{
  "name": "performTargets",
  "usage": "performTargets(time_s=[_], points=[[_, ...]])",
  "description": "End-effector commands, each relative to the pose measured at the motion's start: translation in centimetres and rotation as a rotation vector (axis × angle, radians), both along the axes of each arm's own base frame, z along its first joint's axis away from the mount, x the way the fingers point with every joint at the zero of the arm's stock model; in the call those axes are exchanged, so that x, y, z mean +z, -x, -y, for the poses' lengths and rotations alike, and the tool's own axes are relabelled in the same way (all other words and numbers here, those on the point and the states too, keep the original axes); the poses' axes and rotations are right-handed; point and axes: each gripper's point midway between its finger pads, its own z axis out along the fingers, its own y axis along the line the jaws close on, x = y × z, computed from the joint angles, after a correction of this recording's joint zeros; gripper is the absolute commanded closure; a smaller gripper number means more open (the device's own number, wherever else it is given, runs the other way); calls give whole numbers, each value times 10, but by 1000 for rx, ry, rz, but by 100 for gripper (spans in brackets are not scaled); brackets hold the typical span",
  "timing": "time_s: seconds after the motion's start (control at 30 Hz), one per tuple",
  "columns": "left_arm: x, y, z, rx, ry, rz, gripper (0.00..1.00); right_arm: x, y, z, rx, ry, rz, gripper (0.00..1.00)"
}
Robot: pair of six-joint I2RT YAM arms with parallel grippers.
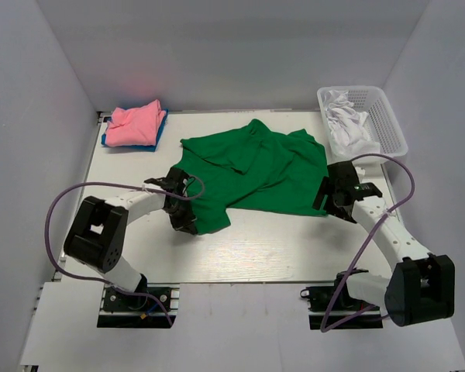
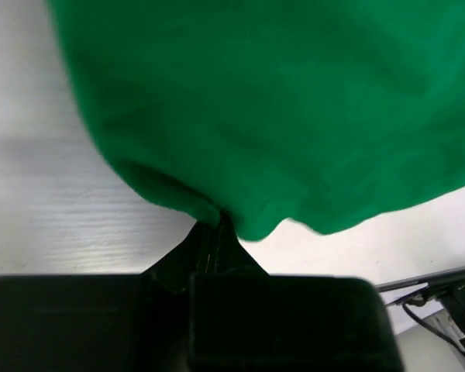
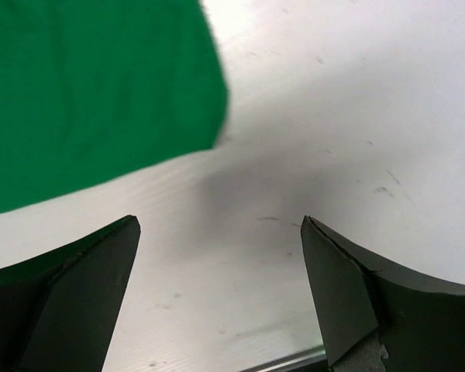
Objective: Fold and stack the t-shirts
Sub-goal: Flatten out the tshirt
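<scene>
A: Looking at the left first, what's there?

B: Upper left of the top view: a folded pink shirt lying on a blue shirt, of which only the edge shows. Both sit on the table, near its back corner.

A: And yr left pincer?

B: My left pincer is pinched tight on the green shirt. The wrist cam shows the tips closed w/ a fold of the hem caught btwn them. In the top view that's left of centre, at the shirt's lower left corner.

A: Where's the green one overall?

B: Centre of the top view, spread out but rumpled, running from lower left up toward the right.

A: Right side?

B: My right pincer is wide apart, w/ nothing btwn the fingers and bare table under the gap. Green cloth fills the upper left of that wrist view; can't tell if my left finger touches it. In the top view the pincer sits right of centre, at the shirt's right edge.

A: Far right?

B: Upper right corner: a white mesh basket w/ a crumpled white shirt inside.
</scene>
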Motion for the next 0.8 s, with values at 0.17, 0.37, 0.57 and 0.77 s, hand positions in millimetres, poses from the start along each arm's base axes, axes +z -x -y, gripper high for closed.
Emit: performTargets(time_s=[0.17, 0.37, 0.57, 0.77], points=[[74, -88, -10, 65, -111, 307, 100, -14, 10, 34, -60, 183, -108, 10], [132, -139, -4, 110, -125, 458, 100, -22, -9, 17, 111, 166, -122, 10], [171, -172, -20, 189, -185, 574, 100, -26, -29, 4, 259, 194, -79, 10], [262, -219, -19, 246, -151, 808, 100, -46, -31, -5, 301, 214, -120, 10]])
